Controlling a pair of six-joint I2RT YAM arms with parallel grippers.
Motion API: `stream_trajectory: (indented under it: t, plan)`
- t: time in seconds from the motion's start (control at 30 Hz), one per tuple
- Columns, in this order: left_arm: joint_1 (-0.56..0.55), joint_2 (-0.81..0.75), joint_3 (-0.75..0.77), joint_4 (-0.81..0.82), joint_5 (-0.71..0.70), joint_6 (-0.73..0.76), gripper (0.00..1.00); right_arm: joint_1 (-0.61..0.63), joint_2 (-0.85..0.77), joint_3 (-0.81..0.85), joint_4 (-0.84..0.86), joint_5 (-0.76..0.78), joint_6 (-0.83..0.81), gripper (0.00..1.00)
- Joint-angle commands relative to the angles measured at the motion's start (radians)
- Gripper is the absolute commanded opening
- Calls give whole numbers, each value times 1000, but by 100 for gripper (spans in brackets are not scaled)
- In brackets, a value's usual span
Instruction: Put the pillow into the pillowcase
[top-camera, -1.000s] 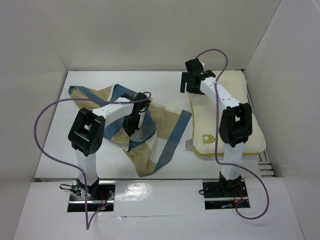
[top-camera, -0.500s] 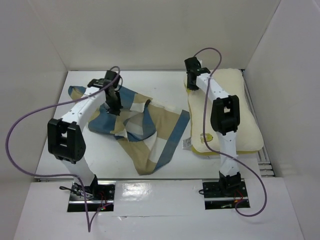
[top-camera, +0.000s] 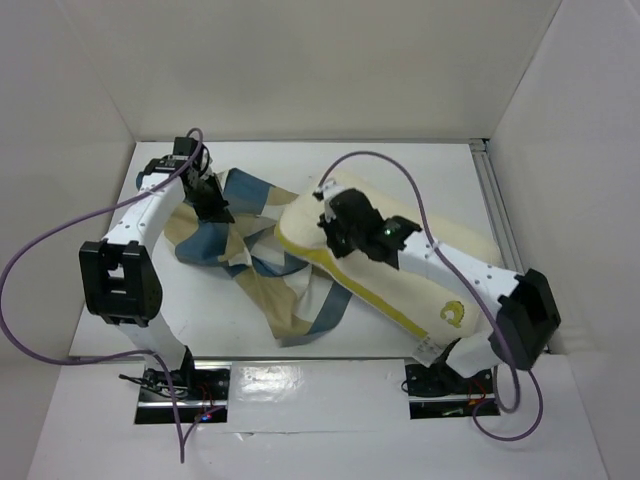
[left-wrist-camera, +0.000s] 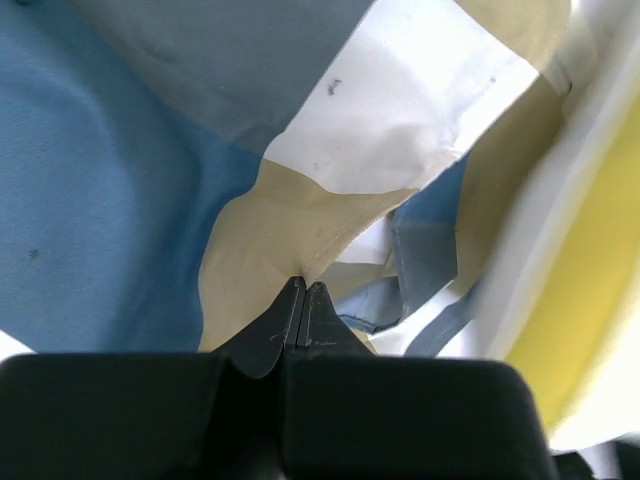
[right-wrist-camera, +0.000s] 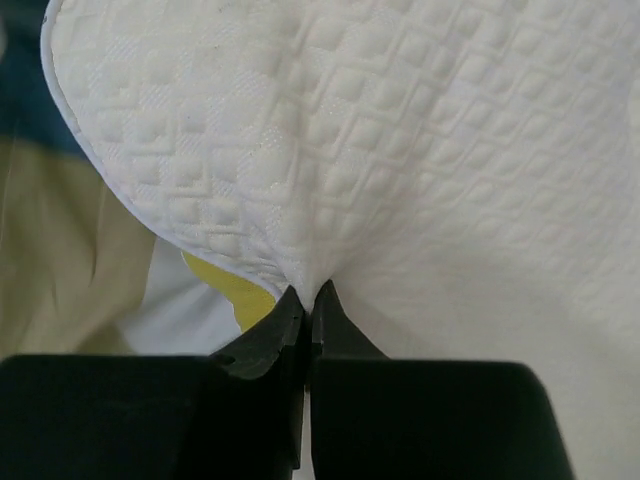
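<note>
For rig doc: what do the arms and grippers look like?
The left arm and right arm: white links, black joint housings, black base plates. Each carries a purple cable. The left gripper and right gripper: black, tapering to thin tips.

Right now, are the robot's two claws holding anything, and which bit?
The left gripper pinches a tan fold of the pillowcase; the right gripper pinches the quilted cover of the pillow near one corner.

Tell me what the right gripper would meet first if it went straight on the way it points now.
The pillow: the right gripper is shut on a fold of it, and more pillow bulges directly ahead. The pillowcase probably lies beyond, though depth is unclear.
</note>
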Motion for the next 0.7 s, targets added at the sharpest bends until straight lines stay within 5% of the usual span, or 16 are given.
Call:
stream_trajectory:
  t: [0.0, 0.13, 0.17, 0.2, 0.27, 0.4, 0.5, 0.67]
  plan:
    - [45, -55, -27, 26, 47, -41, 0, 89, -143, -144, 75, 53, 5, 0]
    - [76, -99, -49, 48, 36, -63, 0, 170, -151, -191, 12, -12, 31, 0]
    - [89, -99, -59, 49, 63, -63, 0, 180, -134, -178, -22, -30, 31, 17]
    - [99, -111, -59, 59, 64, -63, 0, 189, -88, -141, -59, -17, 43, 52]
    - [99, -112, -59, 59, 88, -63, 0, 198, -57, -101, -147, 8, 43, 89]
    - [99, -121, -59, 72, 97, -63, 0, 198, -126, -32, -145, 101, 60, 95]
    - [99, -121, -70, 72, 107, -63, 0, 89, -126, 25, -130, 114, 121, 100]
    - [90, -130, -79, 92, 117, -63, 0, -90, 122, 276, -197, -30, 348, 100]
